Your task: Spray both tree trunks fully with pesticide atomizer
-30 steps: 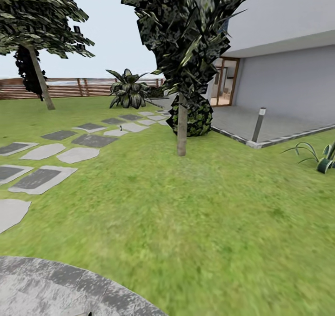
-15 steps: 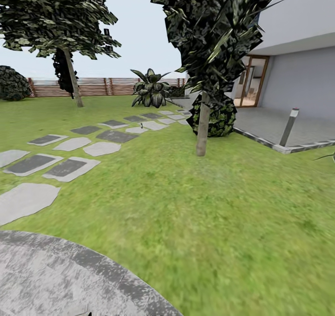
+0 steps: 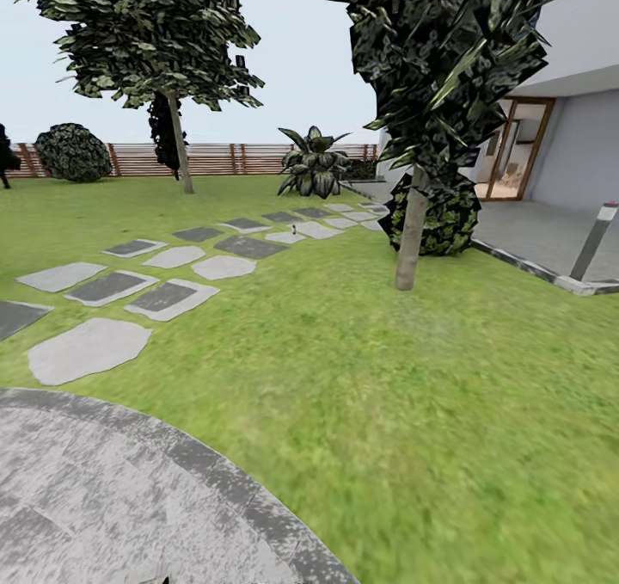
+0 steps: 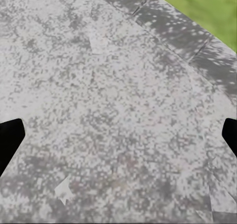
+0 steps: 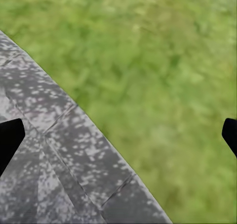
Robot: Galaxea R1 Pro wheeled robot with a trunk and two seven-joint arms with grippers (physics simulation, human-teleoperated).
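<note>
Both hands — left hand (image 4: 118, 145) and right hand (image 5: 118, 135) — are spread wide, nothing held; the atomizer is not yet collected, both tree trunks (image 3: 411, 231) far ahead, unsprayed.

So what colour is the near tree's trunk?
Pale beige-grey, mottled bark; the near tree's trunk shows best in the head view.

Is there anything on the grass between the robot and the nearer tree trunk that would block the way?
Nothing visible does. From the round stone paving under the robot, open grass runs up to the nearer trunk. The stepping stones lie off to the left, and a round bush stands behind the trunk, not before it.
</note>
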